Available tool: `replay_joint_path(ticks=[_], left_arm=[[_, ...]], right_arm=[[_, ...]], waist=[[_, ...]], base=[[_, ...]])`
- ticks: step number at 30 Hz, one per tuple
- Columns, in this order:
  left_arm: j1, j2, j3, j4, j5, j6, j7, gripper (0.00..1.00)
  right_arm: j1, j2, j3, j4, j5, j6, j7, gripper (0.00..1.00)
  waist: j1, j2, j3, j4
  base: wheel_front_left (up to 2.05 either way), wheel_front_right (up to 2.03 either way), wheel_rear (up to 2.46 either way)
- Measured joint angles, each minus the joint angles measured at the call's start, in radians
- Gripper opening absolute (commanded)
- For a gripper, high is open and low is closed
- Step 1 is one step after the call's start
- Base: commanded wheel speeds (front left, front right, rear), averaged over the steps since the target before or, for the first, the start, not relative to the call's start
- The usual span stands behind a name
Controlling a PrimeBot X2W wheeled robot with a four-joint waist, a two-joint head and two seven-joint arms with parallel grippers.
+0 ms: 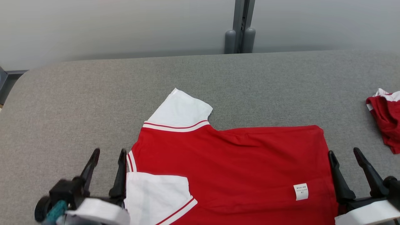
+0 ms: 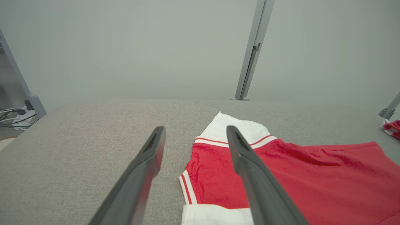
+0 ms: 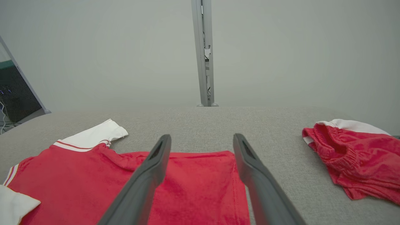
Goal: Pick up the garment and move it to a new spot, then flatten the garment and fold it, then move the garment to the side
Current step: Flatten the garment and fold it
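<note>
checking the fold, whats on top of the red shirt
A white sleeve lies folded over the red shirt, and a small white label sits near its hem. Whatever is beneath the sleeve is covered.

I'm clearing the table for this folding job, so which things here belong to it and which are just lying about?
In the job: red shirt with white sleeves, left gripper, right gripper.
Lying about: crumpled red garment at the right, grey post.

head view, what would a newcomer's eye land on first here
The bright red shirt with white sleeves, spread out on the middle of the grey fabric tabletop. Next, the open dark-fingered grippers flanking it: left gripper at its sleeve end, right gripper at its hem end. A crumpled red-and-white garment lies apart at the right edge.
</note>
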Motion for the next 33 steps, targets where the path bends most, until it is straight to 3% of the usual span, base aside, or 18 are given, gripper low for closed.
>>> replay_joint_path(ticks=[7,11,15,24,33], left_arm=[[-0.359,0.018,-0.069,0.088,-0.008,-0.132,0.117,1.00],[-0.547,-0.019,-0.108,0.246,-0.040,-0.211,0.172,1.00],[-0.718,-0.059,-0.153,0.432,-0.040,-0.257,0.205,1.00],[-0.972,-0.087,-0.215,0.810,-0.050,-0.299,0.227,1.00],[-1.067,-0.079,-0.234,1.078,-0.086,-0.304,0.227,1.00]], right_arm=[[-0.067,0.003,-0.012,-0.033,0.001,0.000,0.004,1.00],[-0.093,0.012,-0.019,-0.034,-0.001,0.000,0.003,1.00],[-0.122,0.026,-0.015,-0.036,-0.005,0.000,-0.003,1.00],[-0.186,0.043,0.022,-0.027,-0.009,0.000,-0.013,1.00],[-0.252,0.056,0.048,0.007,0.025,0.000,-0.047,1.00]], waist=[[0.0000,0.0000,0.085,0.007],[0.0000,0.0000,0.138,0.003],[0.0000,0.0000,0.190,-0.009],[0.0000,0.0000,0.278,-0.077],[0.0000,0.0000,0.343,-0.154]], base=[[0.00,0.00,0.00],[0.00,0.00,0.00],[0.00,0.00,0.00],[0.00,0.00,0.00],[0.00,0.00,0.00]])
